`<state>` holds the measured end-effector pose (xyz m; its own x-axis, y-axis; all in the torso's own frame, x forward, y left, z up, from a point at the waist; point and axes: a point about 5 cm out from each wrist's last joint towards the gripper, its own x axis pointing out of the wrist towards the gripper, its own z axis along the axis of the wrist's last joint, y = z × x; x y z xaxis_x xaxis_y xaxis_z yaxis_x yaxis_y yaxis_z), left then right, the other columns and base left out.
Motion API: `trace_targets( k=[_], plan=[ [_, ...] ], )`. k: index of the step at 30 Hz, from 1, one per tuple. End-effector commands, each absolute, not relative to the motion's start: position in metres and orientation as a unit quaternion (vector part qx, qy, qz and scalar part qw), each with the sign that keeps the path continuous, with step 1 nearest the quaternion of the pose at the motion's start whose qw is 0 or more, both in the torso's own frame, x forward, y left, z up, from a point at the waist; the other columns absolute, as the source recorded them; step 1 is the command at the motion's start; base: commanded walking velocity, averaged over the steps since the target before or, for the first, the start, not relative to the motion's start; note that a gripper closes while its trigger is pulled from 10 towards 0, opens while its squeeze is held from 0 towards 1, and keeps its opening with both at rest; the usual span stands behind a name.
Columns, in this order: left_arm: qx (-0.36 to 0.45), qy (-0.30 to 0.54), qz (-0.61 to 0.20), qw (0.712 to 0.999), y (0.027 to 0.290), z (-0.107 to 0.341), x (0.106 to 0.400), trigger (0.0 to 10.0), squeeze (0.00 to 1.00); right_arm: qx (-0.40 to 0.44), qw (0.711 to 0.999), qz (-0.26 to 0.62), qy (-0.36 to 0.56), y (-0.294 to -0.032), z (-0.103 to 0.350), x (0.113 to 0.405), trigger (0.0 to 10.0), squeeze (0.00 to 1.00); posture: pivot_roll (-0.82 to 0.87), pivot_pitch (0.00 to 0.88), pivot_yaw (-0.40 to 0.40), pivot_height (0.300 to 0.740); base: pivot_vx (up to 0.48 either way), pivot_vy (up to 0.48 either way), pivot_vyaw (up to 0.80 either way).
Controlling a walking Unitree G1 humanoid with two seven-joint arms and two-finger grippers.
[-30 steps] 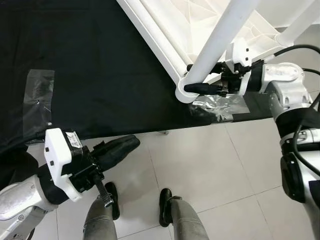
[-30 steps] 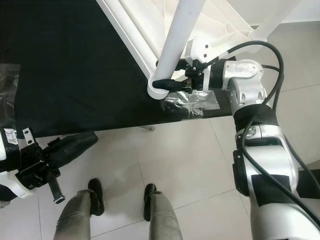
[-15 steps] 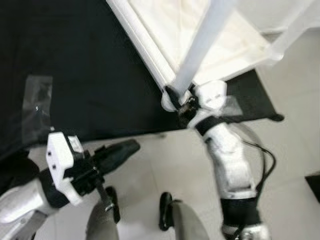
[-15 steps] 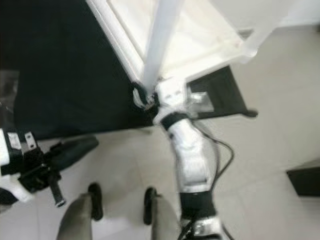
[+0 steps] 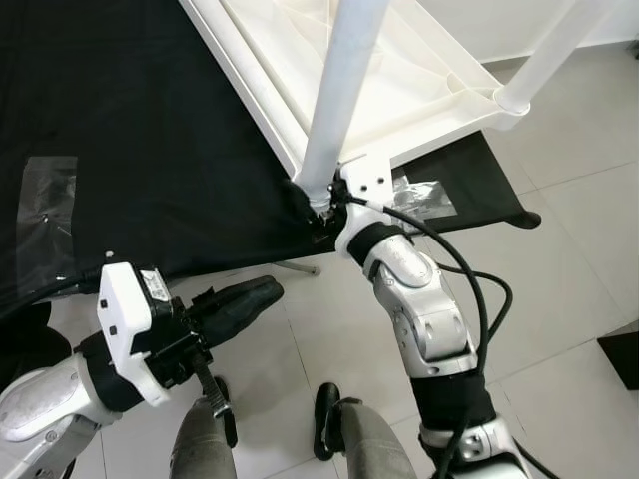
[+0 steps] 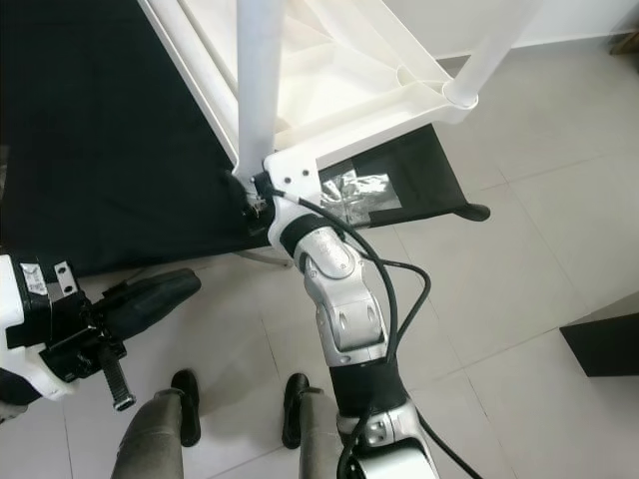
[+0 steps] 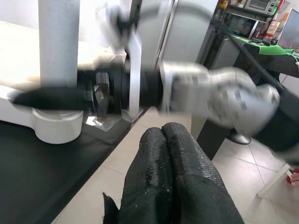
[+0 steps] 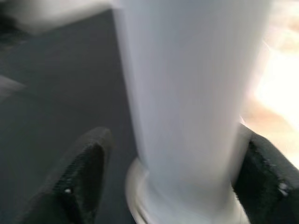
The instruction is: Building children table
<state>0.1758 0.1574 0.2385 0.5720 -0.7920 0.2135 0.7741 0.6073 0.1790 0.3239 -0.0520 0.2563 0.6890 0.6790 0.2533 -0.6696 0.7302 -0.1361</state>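
A white children's table [image 5: 429, 85] lies upside down on a black-covered surface [image 5: 120, 120]. One white table leg [image 5: 339, 100] stands up from its near corner, and a second leg [image 5: 549, 45] rises at the far right corner. My right gripper [image 5: 312, 205] reaches forward to the base of the near leg. In the right wrist view its black fingers [image 8: 84, 172] sit on either side of the blurred leg [image 8: 191, 93], open around it. My left gripper [image 5: 268, 291] hangs at table height over the floor at the left, fingers [image 7: 168, 168] pressed together and holding nothing.
Clear tape patches [image 5: 45, 200] and a crinkled plastic piece [image 5: 419, 192] lie on the black cover near its front edge. A support foot [image 5: 300, 267] shows under that edge. My own legs and feet [image 5: 324, 424] stand on pale floor tiles. A dark object [image 5: 624, 354] sits at the right.
The view has swung right. My right arm has swept from the leg's right side to its near side, the gripper staying at the leg's base. The left gripper has not changed.
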Motion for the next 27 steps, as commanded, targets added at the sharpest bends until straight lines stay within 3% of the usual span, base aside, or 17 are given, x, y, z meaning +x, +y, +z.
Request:
trace_targets(
  k=[1,4,5,8,10,15,16,17,20,21,22,27],
  plan=[
    [0.029,-0.131,-0.450,0.883,0.154,0.235,0.173,10.0,0.00,-0.025,0.872,0.454,-0.179,-0.051,0.269,0.319,10.0,0.54,0.10,0.375,-0.146,0.740,0.000,0.000,0.00],
    [0.029,-0.132,-0.449,0.883,0.154,0.235,0.173,10.0,0.00,-0.049,0.852,0.485,-0.191,-0.056,0.277,0.320,10.0,0.54,0.10,0.375,-0.146,0.740,0.000,0.000,0.00],
    [0.030,-0.133,-0.447,0.884,0.154,0.236,0.173,10.0,0.00,-0.081,0.835,0.508,-0.195,-0.064,0.283,0.325,10.0,0.00,0.10,0.377,-0.153,0.740,0.000,0.000,0.00],
    [0.031,-0.134,-0.446,0.884,0.154,0.236,0.173,10.0,0.00,-0.100,0.824,0.522,-0.197,-0.069,0.287,0.328,10.0,0.00,0.10,0.377,-0.153,0.740,0.000,0.000,0.00],
    [0.048,-0.135,-0.425,0.894,0.161,0.238,0.174,10.0,0.00,-0.171,0.784,0.567,-0.186,-0.087,0.300,0.341,10.0,0.00,0.11,0.385,-0.156,0.740,0.000,0.000,0.00],
    [0.073,-0.144,-0.385,0.909,0.174,0.242,0.178,10.0,0.00,-0.204,0.766,0.587,-0.168,-0.102,0.313,0.355,10.0,0.00,0.12,0.390,-0.161,0.740,0.000,0.000,0.00],
    [0.082,-0.151,-0.365,0.915,0.179,0.244,0.180,10.0,0.00,-0.204,0.761,0.594,-0.162,-0.107,0.317,0.358,9.5,0.00,0.12,0.401,-0.171,0.740,0.000,0.000,0.00],
    [0.092,-0.155,-0.349,0.920,0.183,0.246,0.181,10.0,0.00,-0.203,0.757,0.601,-0.156,-0.110,0.320,0.361,8.2,0.00,0.12,0.401,-0.171,0.740,0.000,0.000,0.00],
    [0.100,-0.158,-0.337,0.923,0.186,0.248,0.182,10.0,0.00,-0.199,0.753,0.609,-0.151,-0.111,0.322,0.363,8.2,0.00,0.12,0.401,-0.171,0.740,0.000,0.000,0.00],
    [0.102,-0.159,-0.332,0.924,0.188,0.248,0.182,10.0,0.00,-0.202,0.752,0.610,-0.149,-0.112,0.322,0.365,1.6,0.00,0.12,0.406,-0.178,0.740,0.000,0.000,0.00],
    [0.102,-0.161,-0.329,0.925,0.188,0.249,0.181,10.0,0.00,-0.201,0.751,0.611,-0.148,-0.112,0.322,0.366,0.0,0.00,0.11,0.407,-0.187,0.740,0.000,0.000,0.00],
    [0.105,-0.166,-0.315,0.928,0.191,0.250,0.181,10.0,0.00,-0.181,0.742,0.627,-0.152,-0.112,0.322,0.371,0.0,0.00,0.10,0.408,-0.190,0.740,0.000,0.000,0.00]
  ],
)
